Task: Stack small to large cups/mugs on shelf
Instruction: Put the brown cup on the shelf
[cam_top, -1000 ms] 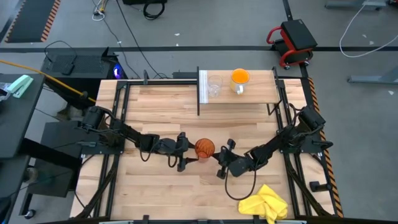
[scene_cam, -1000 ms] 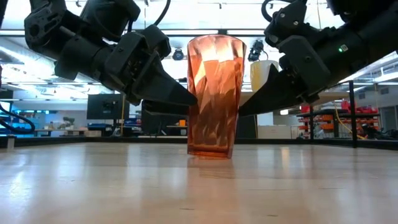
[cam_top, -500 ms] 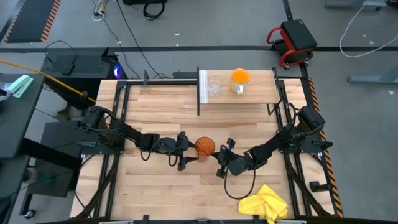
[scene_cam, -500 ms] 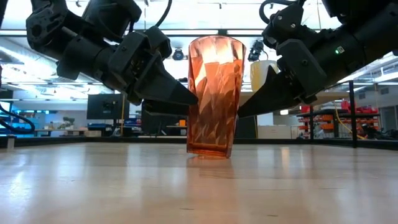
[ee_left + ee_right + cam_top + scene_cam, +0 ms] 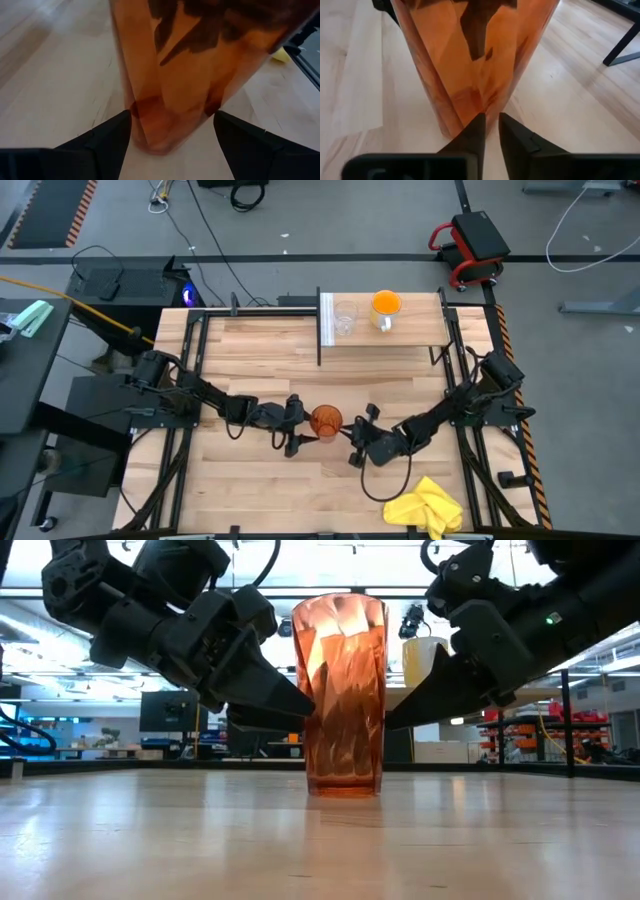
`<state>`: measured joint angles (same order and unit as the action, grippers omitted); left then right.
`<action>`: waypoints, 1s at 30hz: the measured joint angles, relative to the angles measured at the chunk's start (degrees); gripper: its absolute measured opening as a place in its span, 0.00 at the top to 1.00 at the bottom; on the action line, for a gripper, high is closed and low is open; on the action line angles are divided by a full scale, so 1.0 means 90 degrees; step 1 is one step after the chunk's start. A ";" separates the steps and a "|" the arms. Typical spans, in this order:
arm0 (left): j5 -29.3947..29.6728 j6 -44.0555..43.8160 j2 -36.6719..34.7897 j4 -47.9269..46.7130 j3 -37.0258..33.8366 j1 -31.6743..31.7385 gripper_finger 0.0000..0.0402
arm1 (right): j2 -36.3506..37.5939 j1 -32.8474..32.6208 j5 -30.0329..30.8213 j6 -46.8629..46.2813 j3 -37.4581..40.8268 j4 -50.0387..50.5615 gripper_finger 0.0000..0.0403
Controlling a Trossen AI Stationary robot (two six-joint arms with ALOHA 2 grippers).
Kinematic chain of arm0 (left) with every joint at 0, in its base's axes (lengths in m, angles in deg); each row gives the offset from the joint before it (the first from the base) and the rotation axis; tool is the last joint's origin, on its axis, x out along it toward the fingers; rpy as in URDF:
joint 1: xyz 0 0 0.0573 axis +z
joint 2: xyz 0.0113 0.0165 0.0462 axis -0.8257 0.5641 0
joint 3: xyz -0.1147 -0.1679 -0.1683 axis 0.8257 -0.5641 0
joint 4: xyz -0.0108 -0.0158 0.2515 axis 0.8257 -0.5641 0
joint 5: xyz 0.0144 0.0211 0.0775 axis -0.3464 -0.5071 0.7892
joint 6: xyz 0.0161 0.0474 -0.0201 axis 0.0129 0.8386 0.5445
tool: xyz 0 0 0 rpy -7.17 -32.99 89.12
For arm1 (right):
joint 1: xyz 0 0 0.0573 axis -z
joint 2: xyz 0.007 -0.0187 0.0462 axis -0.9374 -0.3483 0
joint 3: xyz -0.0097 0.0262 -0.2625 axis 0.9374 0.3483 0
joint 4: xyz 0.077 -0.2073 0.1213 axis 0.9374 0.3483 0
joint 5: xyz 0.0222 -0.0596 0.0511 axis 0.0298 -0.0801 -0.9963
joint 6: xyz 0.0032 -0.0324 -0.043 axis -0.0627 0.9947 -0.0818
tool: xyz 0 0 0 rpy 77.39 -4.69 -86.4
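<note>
Upright at table centre, the empty tumbler [image 5: 325, 421] stood between left gripper [image 5: 297, 430], fingers apart, and right gripper [image 5: 352, 437], fingers nearly together.

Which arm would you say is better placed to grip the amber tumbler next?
Probably the left: the left gripper is open astride the amber tumbler, while the right gripper is nearly shut beside it.

A tall faceted amber-orange translucent tumbler [image 5: 341, 695] stood upright mid-worktop, well apart from the raised light-wood shelf [image 5: 410, 330], which carried a small clear glass cup [image 5: 345, 316] beside an orange mug [image 5: 385, 306].
</note>
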<state>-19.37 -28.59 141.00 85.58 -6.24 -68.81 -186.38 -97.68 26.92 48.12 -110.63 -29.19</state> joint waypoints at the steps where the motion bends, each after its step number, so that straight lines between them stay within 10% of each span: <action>1: -0.0001 0.0000 0.0000 0.0000 0.0000 0.0000 0.28 | 0.0002 -0.0050 0.0000 -0.0092 0.0000 0.0099 0.83; 30: 0.0086 0.0132 0.0000 0.0011 -0.0020 -0.0141 0.28 | 0.0000 -0.0901 0.0483 -0.0889 0.0027 0.0801 0.52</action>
<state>-18.59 -27.40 141.00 85.68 -6.42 -70.08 -186.38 -105.78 31.27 40.12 -110.39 -21.98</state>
